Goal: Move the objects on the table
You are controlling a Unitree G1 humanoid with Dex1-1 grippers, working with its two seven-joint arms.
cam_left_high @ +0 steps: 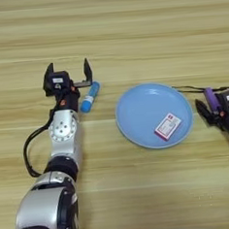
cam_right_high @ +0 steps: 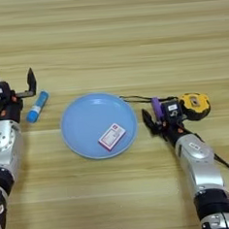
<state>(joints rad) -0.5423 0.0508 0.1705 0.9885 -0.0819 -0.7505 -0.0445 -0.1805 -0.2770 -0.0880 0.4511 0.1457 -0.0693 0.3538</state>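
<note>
Objects we count on the table (cam_left_high: 129, 27): one blue plate (cam_right_high: 83, 124) bearing one card (cam_right_high: 112, 136), one blue tube (cam_left_high: 90, 97), one purple stick (cam_right_high: 157, 108), one tape measure (cam_right_high: 194, 105). Our left gripper (cam_left_high: 68, 71) gapes beside the tube; our right gripper (cam_right_high: 153, 116) is closing on the stick.

Light striped wooden table (cam_left_high: 129, 27), blue plate (cam_right_high: 83, 124), purple stick (cam_right_high: 156, 107), yellow-and-black tape measure (cam_right_high: 194, 105).

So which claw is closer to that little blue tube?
Left. The left claw sits open right beside the blue tube, while the right claw is far across the blue plate, by the purple stick.
</note>
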